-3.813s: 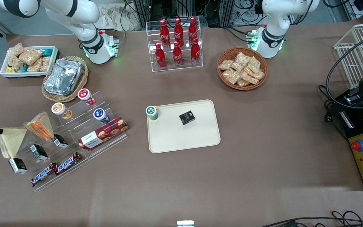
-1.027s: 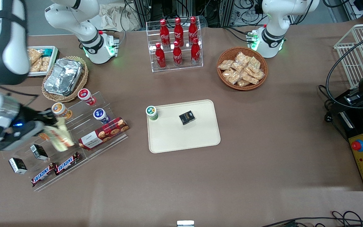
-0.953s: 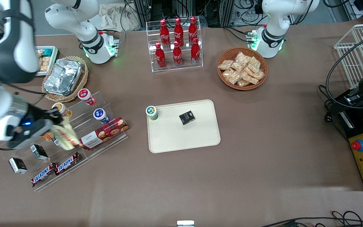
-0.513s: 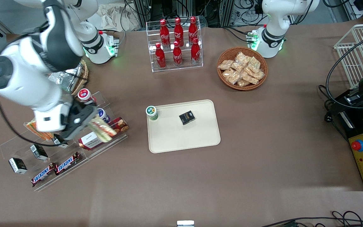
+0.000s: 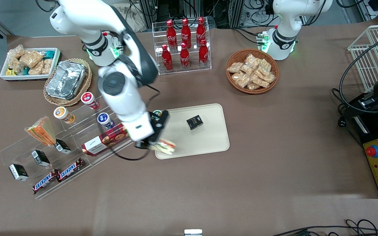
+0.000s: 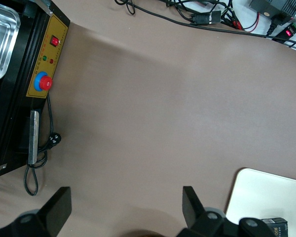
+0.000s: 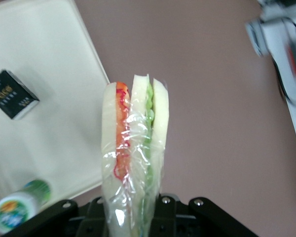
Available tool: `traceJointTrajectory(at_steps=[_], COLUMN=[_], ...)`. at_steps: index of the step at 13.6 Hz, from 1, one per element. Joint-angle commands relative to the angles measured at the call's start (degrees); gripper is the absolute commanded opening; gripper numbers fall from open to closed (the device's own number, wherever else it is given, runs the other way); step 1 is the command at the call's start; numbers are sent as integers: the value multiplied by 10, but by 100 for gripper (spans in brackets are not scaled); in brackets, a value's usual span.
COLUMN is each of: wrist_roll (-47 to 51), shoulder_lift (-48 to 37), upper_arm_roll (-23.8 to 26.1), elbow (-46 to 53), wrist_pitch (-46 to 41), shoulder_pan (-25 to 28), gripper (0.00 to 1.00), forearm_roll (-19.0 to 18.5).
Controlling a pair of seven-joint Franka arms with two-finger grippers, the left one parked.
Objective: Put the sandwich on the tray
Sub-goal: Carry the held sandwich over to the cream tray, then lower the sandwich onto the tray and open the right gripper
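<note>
My gripper [image 5: 154, 141] is shut on the wrapped sandwich [image 5: 165, 146] of pale bread with red and green filling. It holds the sandwich above the corner of the cream tray [image 5: 208, 144] that is nearest the front camera and the working arm's end. In the right wrist view the sandwich [image 7: 133, 148] stands on edge between the jaws, with the tray [image 7: 44, 59] below and beside it. The sandwich hangs partly over the tray's rim and partly over the brown table.
A small black box [image 5: 194, 122] lies on the tray and a green-lidded cup [image 5: 157, 113] stands at its rim. A clear stepped rack [image 5: 77, 137] holds cups, a biscuit box, chocolate bars and an orange-striped sandwich [image 5: 41, 131]. A bottle rack [image 5: 184, 46] and snack basket [image 5: 252, 70] stand farther from the camera.
My gripper has carried the sandwich from the stepped rack across the table to the tray's near corner. The arm has swung with it toward the table's middle.
</note>
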Motion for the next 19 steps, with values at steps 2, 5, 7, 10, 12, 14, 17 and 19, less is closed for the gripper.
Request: traceJointTrajectory(at_steps=[2,5,7,10,12,14,17,19], wrist_roll=[-153,-221,-222,-221,-213,-215,-209,-184], shoulder_lift=[38,74,111,138,140,140,144,147], upper_arm_roll=[5,9,13,30,58,64,65,65], elbow=[10,9,10,10,10,10,11,12], wrist_pitch=[30,57,99,140,160,161,161,161], shoulder_pan=[-5,-12,-6,-3,-3,-2,0,2], gripper=[0,0,0,0,0,0,0,0], forearm_roll=[9,51,66,84,84,82,83,83])
